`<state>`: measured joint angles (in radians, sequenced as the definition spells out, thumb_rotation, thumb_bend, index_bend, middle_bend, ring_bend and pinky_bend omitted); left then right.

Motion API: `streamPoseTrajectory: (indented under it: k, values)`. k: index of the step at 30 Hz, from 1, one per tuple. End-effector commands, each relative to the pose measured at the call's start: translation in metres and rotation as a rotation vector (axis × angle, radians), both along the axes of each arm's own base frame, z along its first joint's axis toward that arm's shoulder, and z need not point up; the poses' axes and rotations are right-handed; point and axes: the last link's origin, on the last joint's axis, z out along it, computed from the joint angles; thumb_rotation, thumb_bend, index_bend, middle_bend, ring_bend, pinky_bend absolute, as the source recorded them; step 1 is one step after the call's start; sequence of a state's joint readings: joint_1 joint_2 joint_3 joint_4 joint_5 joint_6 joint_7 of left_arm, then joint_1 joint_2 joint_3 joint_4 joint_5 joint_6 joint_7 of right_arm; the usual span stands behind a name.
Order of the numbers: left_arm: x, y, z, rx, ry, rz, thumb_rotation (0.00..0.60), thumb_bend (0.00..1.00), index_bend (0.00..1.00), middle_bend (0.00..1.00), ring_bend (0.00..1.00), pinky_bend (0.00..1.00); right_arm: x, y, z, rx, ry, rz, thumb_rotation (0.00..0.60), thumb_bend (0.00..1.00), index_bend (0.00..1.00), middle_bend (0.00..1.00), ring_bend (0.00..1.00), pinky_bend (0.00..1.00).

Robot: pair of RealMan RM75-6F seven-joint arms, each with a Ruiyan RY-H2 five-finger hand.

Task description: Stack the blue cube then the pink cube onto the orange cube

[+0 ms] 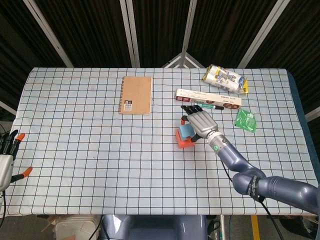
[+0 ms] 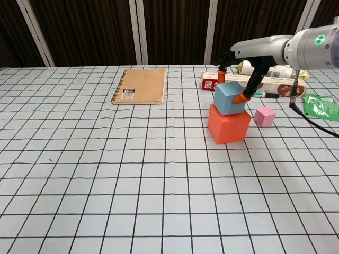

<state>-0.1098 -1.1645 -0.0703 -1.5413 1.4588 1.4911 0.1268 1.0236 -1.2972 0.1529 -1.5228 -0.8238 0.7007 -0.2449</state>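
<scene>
While right hand (image 2: 241,79) fingers pinch blue cube (image 2: 229,99), atop orange cube (image 2: 228,125), pink cube (image 2: 265,116) beside.

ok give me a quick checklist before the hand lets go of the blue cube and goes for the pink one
1. Blue cube on orange cube: ok, though offset toward its right side.
2. Right hand fingertips at the blue cube's sides: contact cannot tell.
3. Pink cube free on the table, right of the stack: ok.
4. Marker and box behind the pink cube: close, watch them.
5. Left hand at the table edge, away: ok.
</scene>
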Motion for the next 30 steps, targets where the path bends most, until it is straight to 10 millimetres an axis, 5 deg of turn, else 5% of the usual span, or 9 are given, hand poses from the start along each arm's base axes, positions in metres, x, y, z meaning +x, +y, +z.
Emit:
streamPoseTrajectory:
  k: [1, 30]
  values:
    - [-0.0001, 0.0002, -0.0003, -0.002, 0.001, 0.001, 0.600, 0.11, 0.05, 0.00, 0.00, 0.00, -0.0007, 0.0002, 0.0005, -0.002, 0.001, 0.000, 0.600, 0.52, 0.54, 0.00, 0.00, 0.00]
    - [-0.0002, -0.0001, -0.0002, -0.002, 0.003, 0.002, 0.600, 0.11, 0.05, 0.00, 0.00, 0.00, -0.0032, 0.0013, 0.0010, -0.016, 0.025, -0.001, 0.600, 0.52, 0.54, 0.00, 0.00, 0.00]
